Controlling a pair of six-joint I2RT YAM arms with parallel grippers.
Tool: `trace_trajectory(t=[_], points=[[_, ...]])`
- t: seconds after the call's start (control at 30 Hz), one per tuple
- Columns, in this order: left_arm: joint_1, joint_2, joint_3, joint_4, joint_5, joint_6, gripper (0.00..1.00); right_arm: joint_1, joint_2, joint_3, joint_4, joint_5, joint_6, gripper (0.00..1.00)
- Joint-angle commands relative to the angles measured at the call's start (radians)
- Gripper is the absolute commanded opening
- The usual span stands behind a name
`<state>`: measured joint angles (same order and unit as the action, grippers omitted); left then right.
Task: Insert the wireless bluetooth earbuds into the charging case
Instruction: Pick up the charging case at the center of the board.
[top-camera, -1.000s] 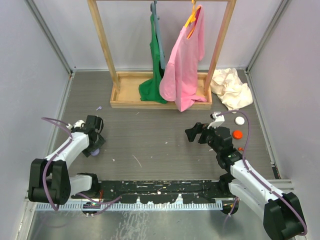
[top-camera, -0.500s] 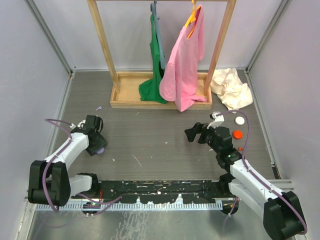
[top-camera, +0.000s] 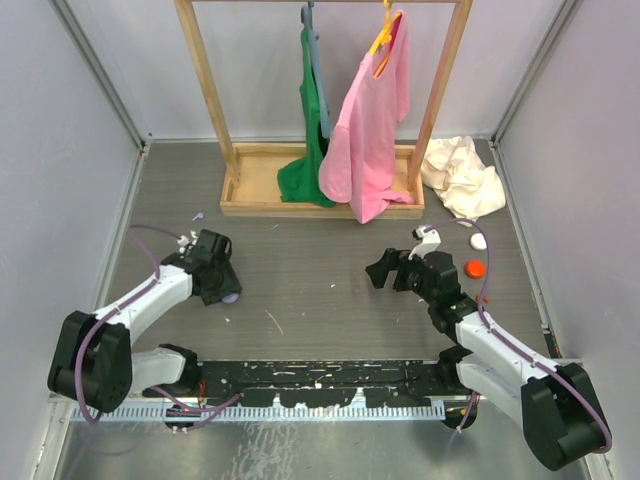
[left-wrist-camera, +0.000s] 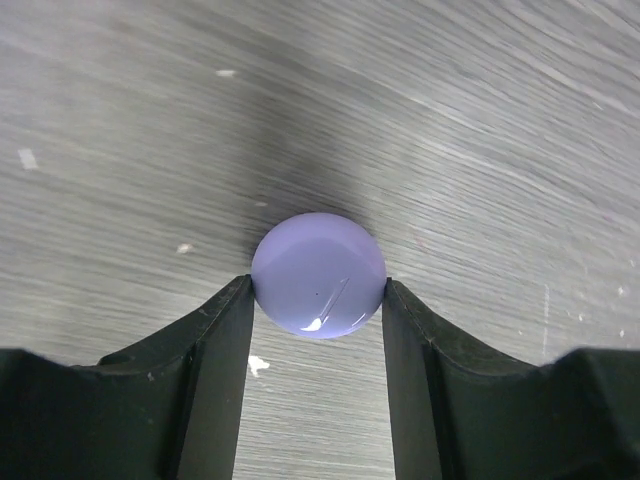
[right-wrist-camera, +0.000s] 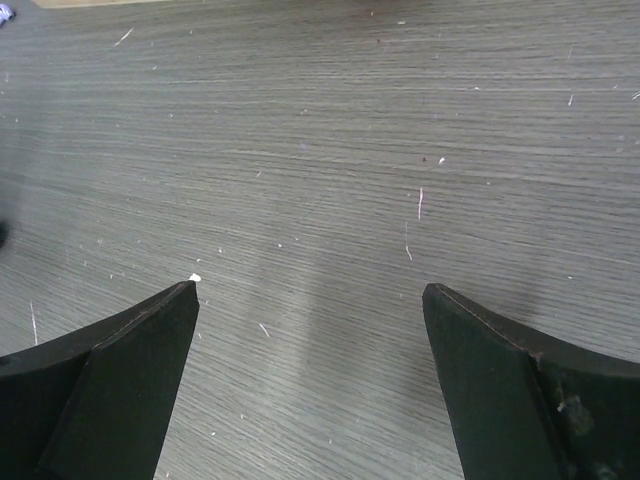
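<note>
A round lavender charging case (left-wrist-camera: 318, 270), lid down, sits on the grey table between the fingertips of my left gripper (left-wrist-camera: 318, 292), which touch it on both sides. From above, the case (top-camera: 231, 297) shows at the tip of the left gripper (top-camera: 222, 285). A small purple earbud (top-camera: 197, 215) lies apart on the table, behind the left arm. A tiny purple speck (right-wrist-camera: 5, 12) in the right wrist view's top left corner may be that earbud. My right gripper (top-camera: 385, 270) hovers right of centre, its jaws (right-wrist-camera: 310, 290) wide open over bare table.
A wooden clothes rack (top-camera: 322, 205) with a green shirt (top-camera: 310, 120) and a pink shirt (top-camera: 368, 130) stands at the back. A crumpled white cloth (top-camera: 462, 175) lies back right. A white cap (top-camera: 479, 241) and an orange cap (top-camera: 475, 268) lie beside the right arm.
My left gripper closed onto the lavender case and moved right toward the table's middle with it. The right arm shifted slightly left, jaws still wide.
</note>
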<state>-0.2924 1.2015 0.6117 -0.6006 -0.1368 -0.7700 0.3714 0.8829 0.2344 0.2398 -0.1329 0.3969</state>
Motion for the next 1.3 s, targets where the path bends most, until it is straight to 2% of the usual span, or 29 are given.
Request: trace_trajectory(t=[0.0, 0.23, 0.53, 0.8, 1.03, 1.27], points=[[-0.106, 0.032, 0.066, 0.095, 0.024, 0.084, 0.41, 0.006, 0.012, 0.029, 0.067, -0.017, -0.015, 1.00], [-0.275, 0.113, 0.114, 0.196, 0.064, 0.212, 0.41, 0.005, 0.030, 0.052, 0.028, -0.033, -0.016, 1.00], [-0.515, 0.253, 0.203, 0.263, -0.025, 0.350, 0.43, 0.006, 0.015, 0.069, -0.030, -0.088, -0.009, 1.00], [-0.600, 0.300, 0.223, 0.331, -0.029, 0.445, 0.44, 0.006, 0.041, 0.106, -0.061, -0.167, 0.011, 1.00], [-0.600, 0.318, 0.251, 0.308, -0.040, 0.339, 0.43, 0.009, 0.078, 0.119, -0.036, -0.213, 0.053, 1.00], [-0.601, 0.334, 0.275, 0.268, -0.037, 0.040, 0.44, 0.045, 0.111, 0.077, 0.105, -0.220, 0.152, 1.00]])
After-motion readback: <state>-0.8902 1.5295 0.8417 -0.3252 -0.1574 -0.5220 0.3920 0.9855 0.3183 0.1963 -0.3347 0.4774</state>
